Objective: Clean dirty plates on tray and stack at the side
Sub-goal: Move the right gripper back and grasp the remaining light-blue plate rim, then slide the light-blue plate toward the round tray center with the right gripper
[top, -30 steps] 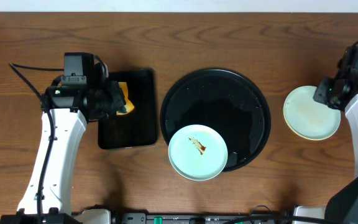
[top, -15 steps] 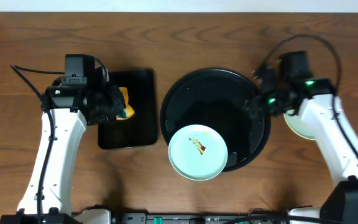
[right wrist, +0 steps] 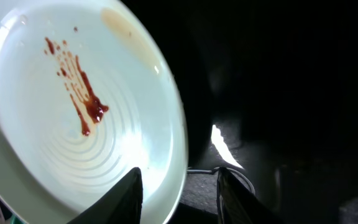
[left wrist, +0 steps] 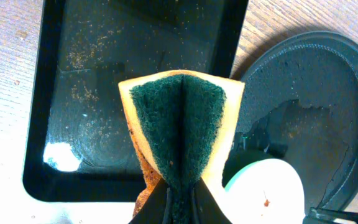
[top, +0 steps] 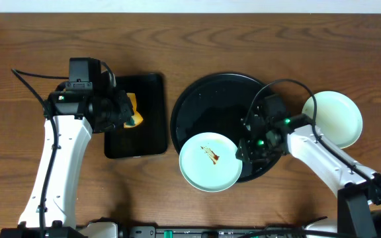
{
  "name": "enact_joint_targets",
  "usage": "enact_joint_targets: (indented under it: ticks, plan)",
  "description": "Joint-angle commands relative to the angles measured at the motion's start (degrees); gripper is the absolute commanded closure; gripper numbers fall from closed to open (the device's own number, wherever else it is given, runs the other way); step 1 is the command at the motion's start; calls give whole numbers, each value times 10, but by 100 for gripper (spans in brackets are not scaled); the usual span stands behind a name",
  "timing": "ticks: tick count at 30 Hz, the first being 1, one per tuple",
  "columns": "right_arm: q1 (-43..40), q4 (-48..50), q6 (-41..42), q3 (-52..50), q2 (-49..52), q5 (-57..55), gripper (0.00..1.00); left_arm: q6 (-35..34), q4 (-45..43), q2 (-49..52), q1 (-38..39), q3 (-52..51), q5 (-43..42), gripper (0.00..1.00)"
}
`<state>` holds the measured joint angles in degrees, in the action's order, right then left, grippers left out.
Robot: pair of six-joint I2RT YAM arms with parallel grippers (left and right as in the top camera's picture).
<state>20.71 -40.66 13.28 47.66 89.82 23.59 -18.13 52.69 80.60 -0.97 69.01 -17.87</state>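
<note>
One dirty mint-blue plate (top: 210,162) with a brown sauce smear lies at the front left of the round black tray (top: 223,102), overhanging its rim. My right gripper (top: 247,151) is open at the plate's right edge. In the right wrist view the plate (right wrist: 73,124) has its rim between the spread fingers (right wrist: 182,196). My left gripper (top: 119,109) is shut on a yellow-and-green sponge (top: 133,109) held above the rectangular tray. In the left wrist view the folded sponge (left wrist: 179,118) is pinched between the fingers (left wrist: 179,202). The plate (left wrist: 272,193) and the round tray (left wrist: 316,93) show there too.
A smaller rectangular black tray (top: 147,139) lies left of the round tray; it is wet and speckled in the left wrist view (left wrist: 92,62). A clean pale plate (top: 333,119) lies on the wooden table right of the round tray. Water films the round tray's floor.
My right arm has swung left from the pale plate at the right, across the round tray, down to the dirty plate's right edge. The left arm and sponge have not moved.
</note>
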Motion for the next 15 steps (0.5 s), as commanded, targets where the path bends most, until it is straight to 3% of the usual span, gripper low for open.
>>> enact_joint_targets:
  ticks: [1,5,9,15]
  plan:
    - [17,12,37,-17,5,6,66,5,2,-5,-2,-3,-1,92]
    - [23,12,65,-25,5,-15,74,5,2,-5,-2,-3,-1,92]
    - [23,12,75,-25,5,-28,89,5,2,-5,-2,-3,-1,92]
    - [23,16,80,-25,5,-52,98,5,2,-5,-2,-3,-1,92]
